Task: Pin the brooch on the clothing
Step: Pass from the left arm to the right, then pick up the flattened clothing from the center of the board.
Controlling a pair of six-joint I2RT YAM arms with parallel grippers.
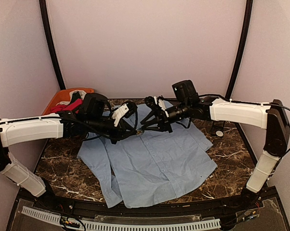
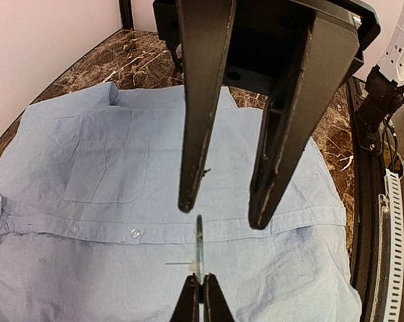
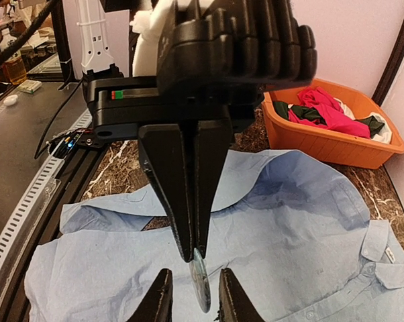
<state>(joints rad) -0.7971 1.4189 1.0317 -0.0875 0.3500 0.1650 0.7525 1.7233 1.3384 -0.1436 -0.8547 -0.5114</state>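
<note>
The light blue shirt (image 1: pixel 154 166) lies flat on the marble table, collar to the far side; it also shows in the left wrist view (image 2: pixel 108 168) and the right wrist view (image 3: pixel 309 228). The brooch (image 2: pixel 199 248), a thin round disc seen edge-on with a fine pin sticking out sideways, is held high above the shirt. My left gripper (image 2: pixel 202 285) is shut on the brooch's edge. My right gripper (image 3: pixel 196 275) is open, one finger on each side of the brooch (image 3: pixel 202 288), not touching it. Both grippers meet over the shirt's upper chest (image 1: pixel 141 128).
An orange basket (image 1: pixel 56 100) with red, black and white garments stands at the back left, also in the right wrist view (image 3: pixel 323 144). A small white round object (image 1: pixel 219 133) lies on the table right of the shirt. The table's front rail (image 1: pixel 135 224) runs along the near edge.
</note>
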